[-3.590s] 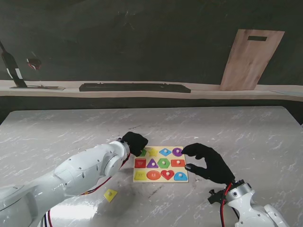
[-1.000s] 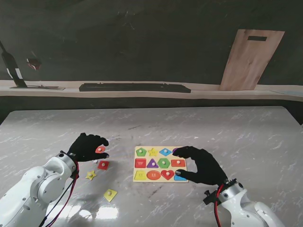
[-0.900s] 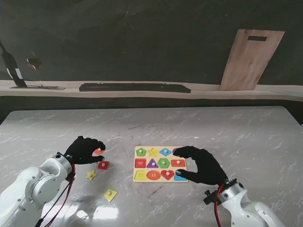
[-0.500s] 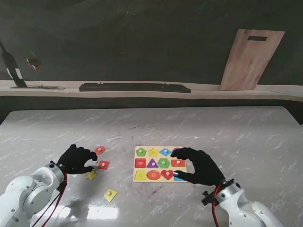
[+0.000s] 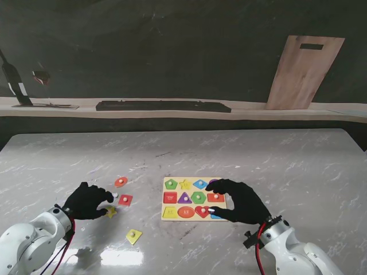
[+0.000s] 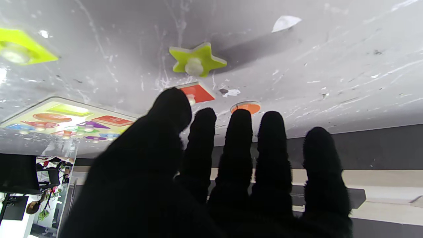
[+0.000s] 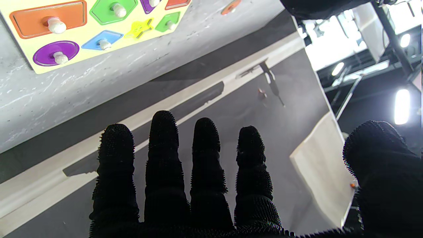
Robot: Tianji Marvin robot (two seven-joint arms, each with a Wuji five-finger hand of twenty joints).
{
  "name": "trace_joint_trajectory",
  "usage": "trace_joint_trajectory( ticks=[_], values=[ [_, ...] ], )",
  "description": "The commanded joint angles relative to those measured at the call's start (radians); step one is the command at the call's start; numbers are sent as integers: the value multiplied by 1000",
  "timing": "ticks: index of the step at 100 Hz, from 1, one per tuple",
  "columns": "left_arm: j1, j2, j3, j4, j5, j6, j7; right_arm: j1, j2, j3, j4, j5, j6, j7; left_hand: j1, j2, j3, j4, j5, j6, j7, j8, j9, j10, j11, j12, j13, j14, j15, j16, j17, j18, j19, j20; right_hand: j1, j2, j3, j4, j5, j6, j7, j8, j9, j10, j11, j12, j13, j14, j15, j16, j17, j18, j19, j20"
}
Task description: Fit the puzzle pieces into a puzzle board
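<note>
The puzzle board point(image 5: 195, 199) is taken as the landmark; it lies on the marble table point(image 5: 287, 160) a little nearer to me than the table's middle. Bare marble is seen on the far side of the board up to the table's far edge, and wide bare marble to its right.

Left of the board four loose pieces are scattered: an orange oval piece point(image 5: 120, 182) farthest from me, a red square piece point(image 5: 125, 200) just nearer, a yellow star piece point(image 5: 110, 212) beside it, and a yellow piece point(image 5: 133, 235) nearest to me, well apart from the others.

The left hand point(image 5: 86, 200) is held left of the board, its fingertips close to the star and the red square. Nothing is gripped; the fingers are extended and slightly apart. In the left wrist view the star point(image 6: 197, 60) is seen clear of the fingers point(image 6: 239, 138), which the stand view leaves in doubt.

The right hand point(image 5: 239, 200) is placed over the board's right edge, covering its right column. Its fingers are spread and curved; no knob is touched. The right wrist view shows filled slots, among them a purple oval point(image 7: 56, 53) and an orange rectangle point(image 7: 49, 19).
</note>
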State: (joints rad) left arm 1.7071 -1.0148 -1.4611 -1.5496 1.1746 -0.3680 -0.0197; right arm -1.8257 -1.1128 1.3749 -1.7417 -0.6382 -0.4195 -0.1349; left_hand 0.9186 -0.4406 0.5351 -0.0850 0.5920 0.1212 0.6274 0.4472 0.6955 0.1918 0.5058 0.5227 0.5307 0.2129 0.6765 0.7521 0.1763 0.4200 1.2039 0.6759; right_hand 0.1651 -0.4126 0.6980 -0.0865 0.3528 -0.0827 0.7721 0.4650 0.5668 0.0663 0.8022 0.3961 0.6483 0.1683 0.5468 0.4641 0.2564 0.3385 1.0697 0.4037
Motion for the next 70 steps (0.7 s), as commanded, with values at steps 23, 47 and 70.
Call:
trace_joint_trajectory(
  ticks=[23, 47, 70],
  values=[
    [-17, 6, 40, 49, 26, 15, 39, -6, 1, -4, -3, -9, 12, -2, -2, -68, 82, -45, 13, -39, 48, -8, 30, -34, 36, 10, 54, -50, 18, 17, 27, -104, -16, -19, -8, 12, -16, 35, -4, -13, 8, -12, -15, 0, 13, 9, 1, -26, 13, 21, -10, -15, 5, 23],
    [-30, 7, 59, 73, 33, 32, 61, -4, 2, -6, -3, -7, 18, 3, 7, -78, 83, -59, 15, -37, 74, -9, 37, -32, 52, 19, 60, -51, 30, 19, 33, -103, -14, -18, -9, 13, -15, 35, -1, -14, 8, -13, -14, 0, 12, 8, 0, -25, 13, 21, -10, -16, 5, 24],
    [-40, 6, 70, 83, 24, 44, 61, -7, 1, -6, -6, -9, 27, 0, 38, -97, 68, -74, 25, -39, 127, -12, 64, -28, 50, 79, 74, -49, 44, 18, 42, -98, -8, -19, -9, 12, -16, 34, -1, -14, 8, -13, -12, 0, 13, 9, 1, -27, 13, 21, -11, -15, 4, 25]
  ],
)
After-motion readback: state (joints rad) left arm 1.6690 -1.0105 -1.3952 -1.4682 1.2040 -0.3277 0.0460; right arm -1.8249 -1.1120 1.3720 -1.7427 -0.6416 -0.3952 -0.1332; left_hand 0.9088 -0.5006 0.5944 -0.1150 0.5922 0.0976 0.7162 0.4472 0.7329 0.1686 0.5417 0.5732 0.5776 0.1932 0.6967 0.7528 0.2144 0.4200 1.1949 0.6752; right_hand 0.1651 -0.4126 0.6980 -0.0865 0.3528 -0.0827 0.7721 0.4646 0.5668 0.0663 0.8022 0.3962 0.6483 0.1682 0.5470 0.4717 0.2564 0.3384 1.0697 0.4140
